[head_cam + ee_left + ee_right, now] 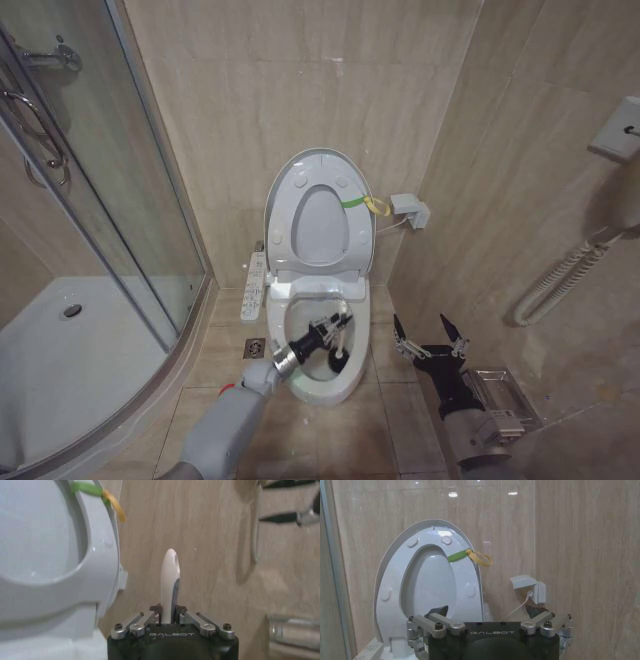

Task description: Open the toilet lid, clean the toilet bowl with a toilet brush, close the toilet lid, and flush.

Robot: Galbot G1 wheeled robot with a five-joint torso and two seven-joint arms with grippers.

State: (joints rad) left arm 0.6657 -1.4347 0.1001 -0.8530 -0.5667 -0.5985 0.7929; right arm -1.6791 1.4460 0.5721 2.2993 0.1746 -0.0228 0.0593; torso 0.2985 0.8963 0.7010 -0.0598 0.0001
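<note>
1. Head view shows me the lid [318,212] standing upright against the tiled wall, with the seat raised along with it and the green band [352,202] tied at its right edge.
2. I see the bowl [322,330] uncovered below it, and the button strip [254,286] lying along its left side.
3. My left hand [328,327] reaches over the bowl from the lower left, and the brush [338,352] hangs from it, its black head down inside the bowl.
4. In the left wrist view, the left hand [168,612] is clamped on the brush's pale handle [169,581], which sticks straight out between the fingers [142,620] in front of the tan wall, beside the raised seat and lid.
5. My right hand [430,335] hovers above the floor tiles to the right of the bowl, well apart from it, its two dark fingers [398,330] spread wide and holding nothing.
6. In the right wrist view, the right hand [490,612] faces the upright lid [432,581] and a white wall socket [525,587] beside it.
</note>
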